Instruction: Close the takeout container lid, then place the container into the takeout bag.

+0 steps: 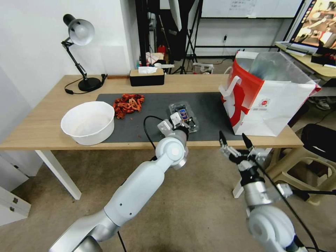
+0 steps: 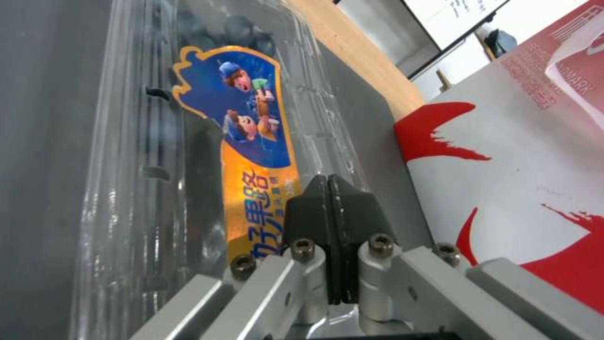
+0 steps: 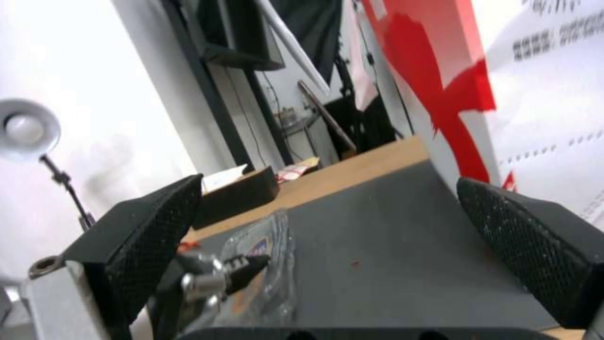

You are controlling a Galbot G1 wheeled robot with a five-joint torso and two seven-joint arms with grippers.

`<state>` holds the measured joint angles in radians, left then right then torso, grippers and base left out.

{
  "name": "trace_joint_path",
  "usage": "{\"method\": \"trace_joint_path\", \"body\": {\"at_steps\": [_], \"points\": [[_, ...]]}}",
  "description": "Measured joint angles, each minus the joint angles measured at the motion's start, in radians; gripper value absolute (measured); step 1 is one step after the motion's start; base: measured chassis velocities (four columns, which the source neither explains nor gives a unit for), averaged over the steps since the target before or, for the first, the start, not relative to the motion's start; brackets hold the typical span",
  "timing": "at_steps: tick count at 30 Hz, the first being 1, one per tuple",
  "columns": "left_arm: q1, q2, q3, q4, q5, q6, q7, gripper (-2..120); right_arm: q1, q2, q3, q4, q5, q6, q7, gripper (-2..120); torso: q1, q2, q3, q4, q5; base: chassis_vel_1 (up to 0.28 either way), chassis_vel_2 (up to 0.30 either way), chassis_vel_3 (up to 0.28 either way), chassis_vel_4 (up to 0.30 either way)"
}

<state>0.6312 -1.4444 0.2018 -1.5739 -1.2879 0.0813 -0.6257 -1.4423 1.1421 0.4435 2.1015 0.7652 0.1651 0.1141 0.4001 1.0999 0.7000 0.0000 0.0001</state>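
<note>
Head view, takeout container (image 1: 184,117): closed clamshell lying on the dark mat (image 1: 206,105) near the middle of the tabletop (image 1: 45,119), dark berries showing through the plastic.
Head view, lid (image 1: 182,112): folded down over the berry half, its sticker facing up.
Head view, left gripper (image 1: 181,122): sits on the lid at the container's 6 o'clock edge, the arm reaching in from 7 o'clock.
Head view, takeout bag (image 1: 269,101): stands upright at 3 o'clock of the container, well apart from it, mouth open, silvery lining visible.
Head view, right gripper (image 1: 235,138): hovers off the tabletop's front edge, at 6 o'clock of the bag, fingers spread wide.
Head view, other things: white bowl (image 1: 88,122) at 9 o'clock of the container; a heap of red pieces (image 1: 128,104) at 10 o'clock; a desk lamp (image 1: 79,52) and a black tissue box (image 1: 146,77) along the far edge.
Left wrist view, left gripper (image 2: 328,186): black pads pressed together, nothing between them, tips resting against the lid (image 2: 157,189) beside the blue-and-orange sticker (image 2: 252,156); the bag (image 2: 522,156) stands close behind.
Right wrist view, right gripper (image 3: 327,226): both textured pads (image 3: 157,226) far apart, the mat (image 3: 390,255) between them, the container (image 3: 264,264) with the left gripper (image 3: 248,267) on it, the bag (image 3: 478,71) beyond.
</note>
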Motion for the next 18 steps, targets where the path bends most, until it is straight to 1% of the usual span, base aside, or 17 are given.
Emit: {"method": "trace_joint_path", "body": {"at_steps": [1,2,3,5,6,8,9,12,13,16,17,18], "points": [[0.0,0.0,0.0,0.0,0.0,0.0,0.0,0,0.006,-0.002,-0.001,0.0,0.012,-0.006,0.004,100,0.0,0.0,0.0,0.0,0.0,0.0,0.0,0.0,0.0],[0.0,0.002,-0.001,0.0,-0.001,0.0,0.001,0,0.046,-0.013,-0.012,-0.01,0.085,-0.039,0.028,100,0.0,0.0,0.0,-0.0001,-0.0001,0.0,0.0,0.0,0.0],[0.0,0.002,-0.001,0.0,-0.001,0.0,0.001,0,0.046,-0.013,-0.012,-0.01,0.085,-0.039,0.028,100,0.0,0.0,0.0,-0.0001,-0.0001,0.0,0.0,0.0,0.0],[-0.001,0.006,-0.001,-0.001,-0.002,0.001,0.002,0,0.123,-0.031,-0.034,-0.038,0.193,-0.084,0.053,100,0.0,0.0,0.0,0.0001,0.0,0.0,0.0,0.0,0.0],[-0.001,0.006,-0.001,-0.001,-0.002,0.001,0.002,0,0.123,-0.031,-0.034,-0.038,0.193,-0.084,0.053,100,0.0,0.0,0.0,0.0001,0.0,0.0,0.0,0.0,0.0],[-0.001,0.011,-0.001,-0.003,-0.004,0.001,0.003,0,0.198,-0.046,-0.053,-0.068,0.276,-0.123,0.071,100,0.0,0.0,0.0,0.0001,0.0,0.0,0.0,0.0,0.0],[-0.001,0.011,-0.001,-0.003,-0.004,0.001,0.003,0,0.198,-0.046,-0.053,-0.068,0.276,-0.123,0.071,100,0.0,0.0,0.0,0.0001,0.0,0.0,0.0,0.0,0.0],[-0.001,0.016,0.0,-0.005,-0.007,0.001,0.005,0,0.324,-0.063,-0.088,-0.127,0.391,-0.194,0.097,100,0.0,0.0,0.0,0.0002,0.0,0.0,0.0,0.0,0.0],[-0.001,0.016,0.0,-0.005,-0.007,0.001,0.005,0,0.324,-0.063,-0.088,-0.127,0.391,-0.194,0.097,100,0.0,0.0,0.0,0.0002,0.0,0.0,0.0,0.0,0.0],[-0.001,0.019,0.002,-0.005,-0.011,0.004,0.008,0,0.426,-0.07,-0.123,-0.183,0.451,-0.289,0.134,100,0.0,0.0,0.0,0.0,-0.0001,0.0,0.0,0.0,0.0],[-0.001,0.019,0.002,-0.005,-0.011,0.004,0.008,0,0.426,-0.07,-0.123,-0.183,0.451,-0.289,0.134,100,0.0,0.0,0.0,0.0,-0.0001,0.0,0.0,0.0,0.0],[0.0,0.018,0.002,-0.005,-0.011,0.004,0.01,0,0.458,-0.069,-0.142,-0.199,0.458,-0.328,0.157,100,0.0,0.0,0.0,0.0,-0.0002,0.0,0.0,0.0,0.0]]}}
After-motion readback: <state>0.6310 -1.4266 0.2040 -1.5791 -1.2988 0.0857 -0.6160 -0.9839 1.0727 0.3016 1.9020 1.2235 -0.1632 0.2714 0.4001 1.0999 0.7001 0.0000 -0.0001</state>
